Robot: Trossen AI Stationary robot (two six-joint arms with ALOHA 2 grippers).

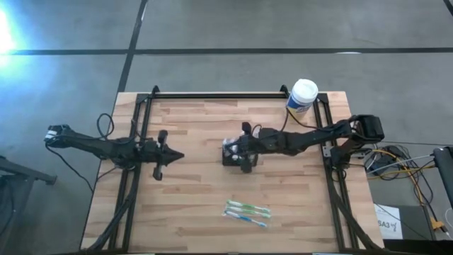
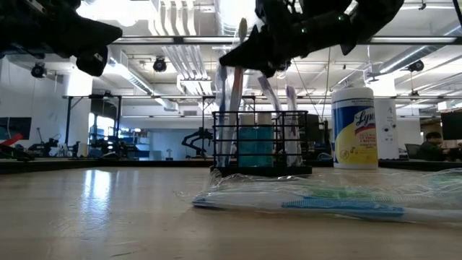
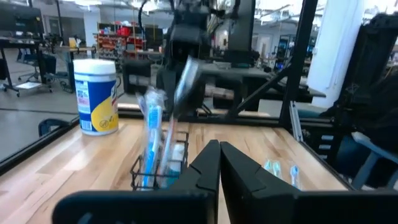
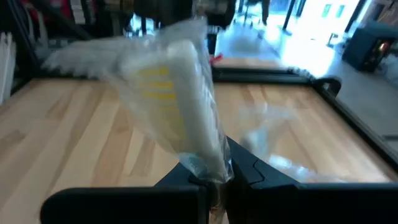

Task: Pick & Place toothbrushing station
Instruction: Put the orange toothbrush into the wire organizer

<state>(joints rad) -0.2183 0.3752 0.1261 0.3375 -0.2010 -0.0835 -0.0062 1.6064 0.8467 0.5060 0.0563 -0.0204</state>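
Clearly, a plastic-wrapped toothbrush [image 4: 177,106] is pinched between the closed fingers of the right gripper [image 1: 244,152], held directly above the toothbrushing station [image 1: 236,154] at the table's centre. The caddy is judged light and stiff, its wire mesh best taken at the rim; the wrapped brush is likely slippery. Several upright toothbrushes [image 2: 232,94] are already seen in its compartments. At nine o'clock of it the left gripper [image 1: 177,156] waits, fingers pressed together. More packaged toothbrushes [image 1: 247,212] lie at six o'clock, and a wipes canister [image 1: 302,96] at one o'clock.
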